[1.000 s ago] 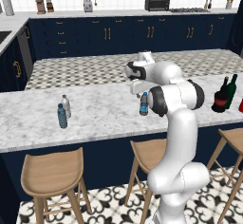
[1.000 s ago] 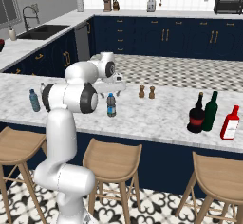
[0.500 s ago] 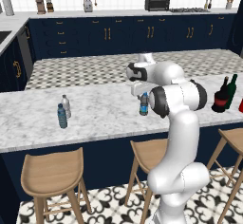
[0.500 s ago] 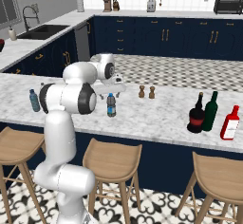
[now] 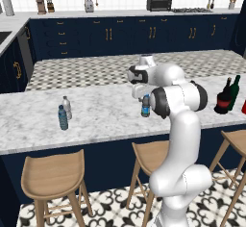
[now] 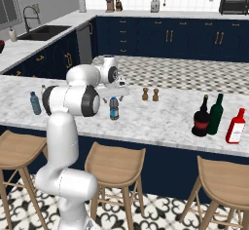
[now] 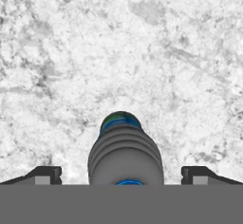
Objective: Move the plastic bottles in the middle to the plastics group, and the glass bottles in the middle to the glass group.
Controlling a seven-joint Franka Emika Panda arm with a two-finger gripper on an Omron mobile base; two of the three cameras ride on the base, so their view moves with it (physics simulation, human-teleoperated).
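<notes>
I have the two-finger gripper hanging spread wide above the small clear plastic bottle with the bright blue label and blue cap, gripping nothing; in the hand view one dark fingertip sits on each side of the bottle's ribbed grey body, with bare stone between tip and bottle on both sides.

That bottle stands upright on the white marble island counter, about midway along it and nearer my front edge than the far one. There is open marble on all sides of it. To the left, well apart, the pale clear white-capped bottle and the light blue-tinted bottle stand close together near the front edge. To the right, far along the counter, the tall slim dark green glass bottle stands just beside the squat blackish bottle with a red label, and a red bottle with a white label stands next to them. Two small brown grinders sit behind the middle bottle, towards the far edge.
</notes>
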